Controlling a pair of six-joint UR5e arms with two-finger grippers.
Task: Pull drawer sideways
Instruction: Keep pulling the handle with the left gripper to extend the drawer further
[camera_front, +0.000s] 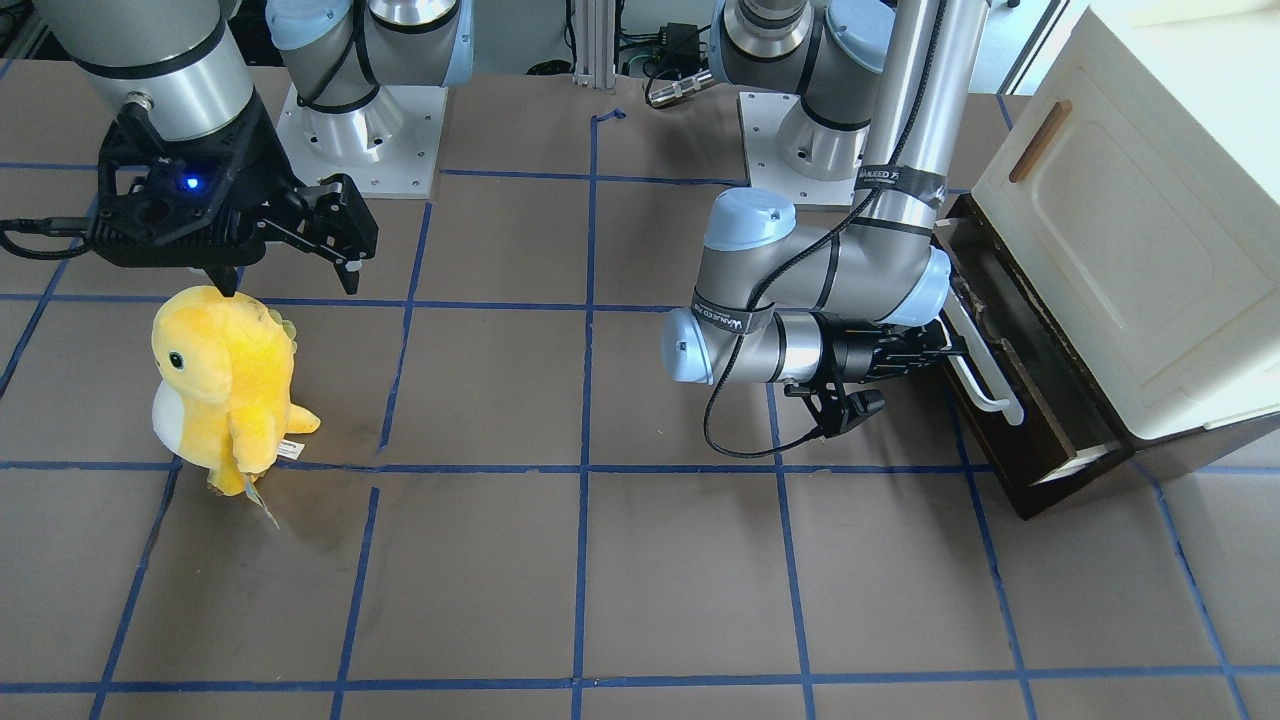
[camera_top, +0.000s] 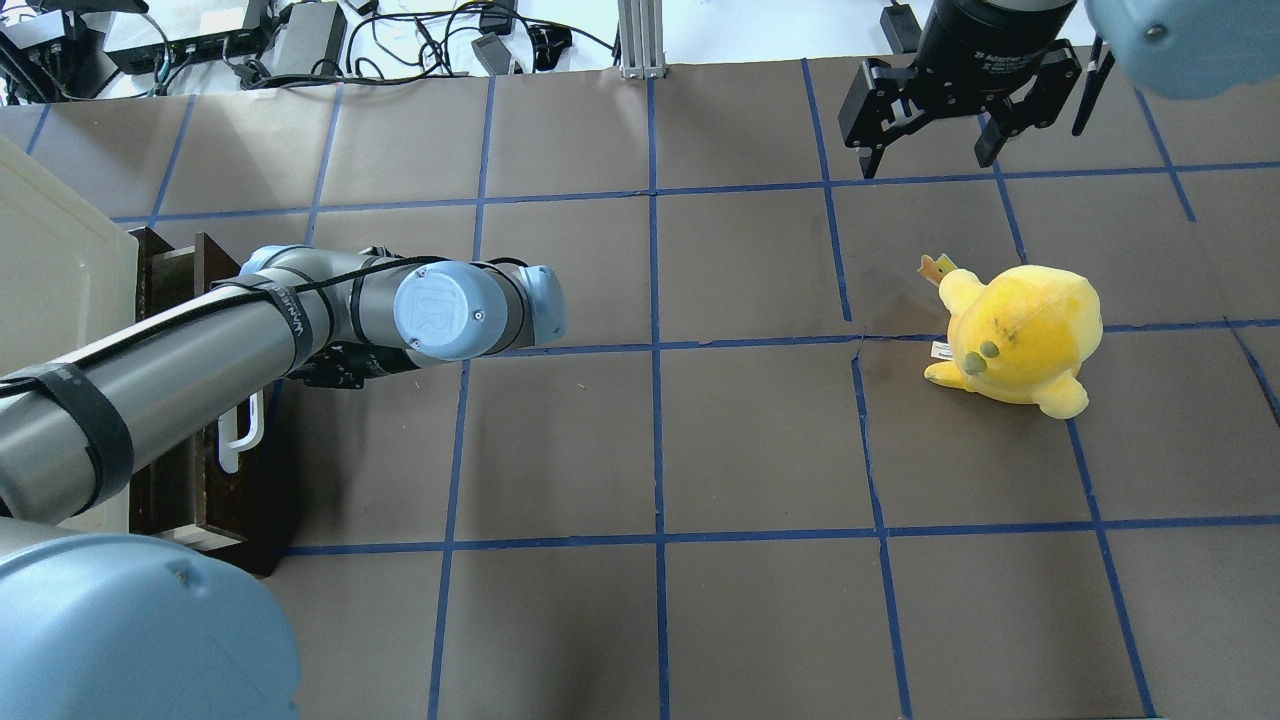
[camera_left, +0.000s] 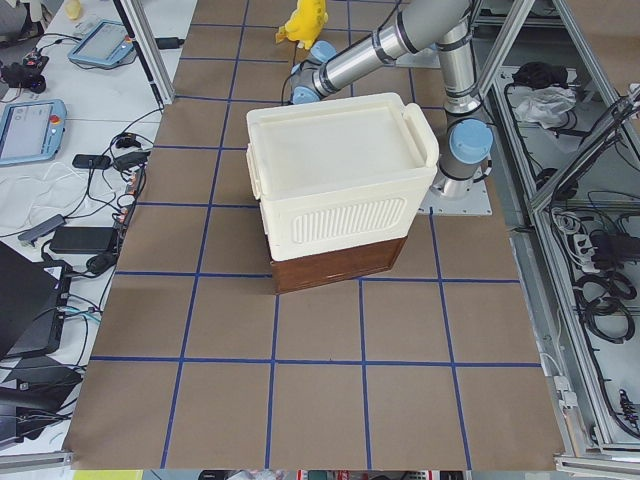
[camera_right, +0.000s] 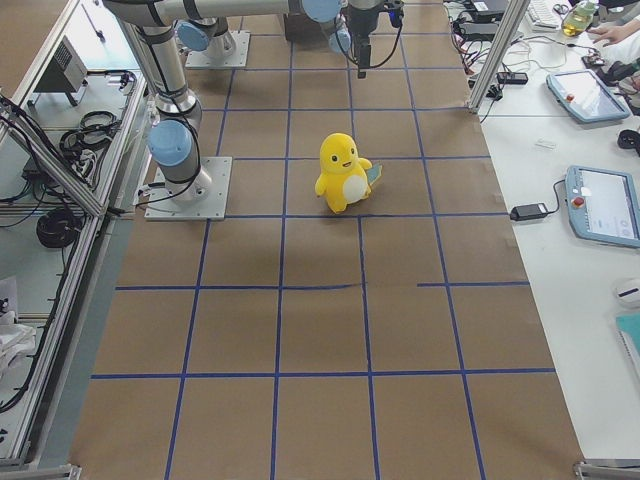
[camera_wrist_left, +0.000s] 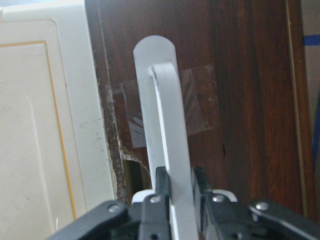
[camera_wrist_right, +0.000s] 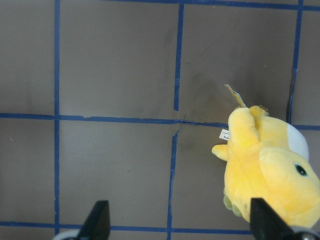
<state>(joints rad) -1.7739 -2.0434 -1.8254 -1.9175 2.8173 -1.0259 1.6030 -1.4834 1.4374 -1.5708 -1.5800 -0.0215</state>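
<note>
I work in a robotics lab: my table (camera_front: 480, 590) is covered in brown paper gridded with blue tape (camera_front: 585, 400), aluminium framing (camera_right: 497, 50) fences its edge, and teach pendants (camera_right: 603, 205), power bricks (camera_left: 72, 238) and loose cables (camera_top: 420, 40) crowd the side benches (camera_right: 545, 165)

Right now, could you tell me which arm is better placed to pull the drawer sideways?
Left. The left gripper is shut on the white bar handle of the drawer, as its wrist view shows. The right gripper hangs open near the yellow plush toy, far from the drawer.
</note>
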